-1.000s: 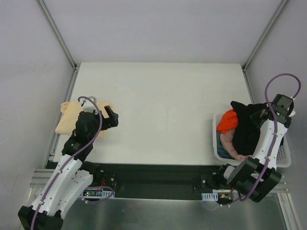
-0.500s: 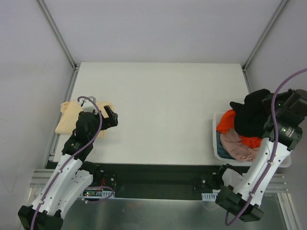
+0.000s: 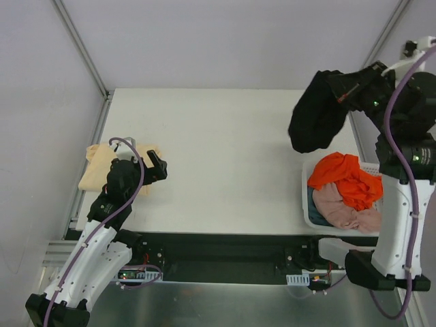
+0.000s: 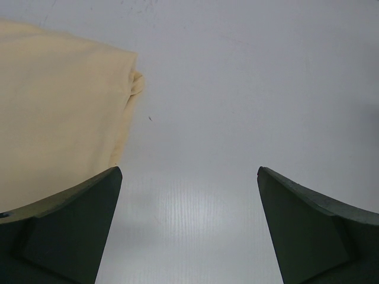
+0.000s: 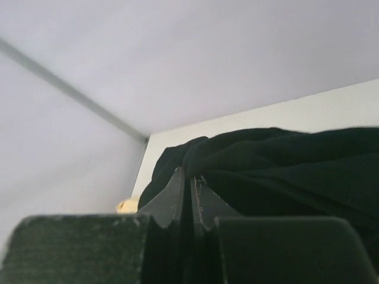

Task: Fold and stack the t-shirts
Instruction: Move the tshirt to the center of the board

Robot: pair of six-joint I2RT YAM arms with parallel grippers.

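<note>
My right gripper (image 3: 338,95) (image 5: 190,180) is shut on a black t-shirt (image 3: 315,117) (image 5: 284,171), which hangs bunched in the air above the table's far right side. An orange t-shirt (image 3: 347,180) and a pink one (image 3: 340,211) lie in the white basket (image 3: 306,197) at the right edge. A pale tan t-shirt (image 3: 99,165) (image 4: 56,127) lies folded at the table's left edge. Beside it my left gripper (image 3: 151,165) (image 4: 189,195) hovers open over bare table, holding nothing.
The white table (image 3: 225,157) has metal frame posts (image 3: 80,48) at its back corners and grey walls round it. The basket stands near the right arm's base.
My right arm has lifted the black t-shirt up out of the basket and carried it towards the far side, uncovering the orange and pink shirts. The left arm has not moved.
</note>
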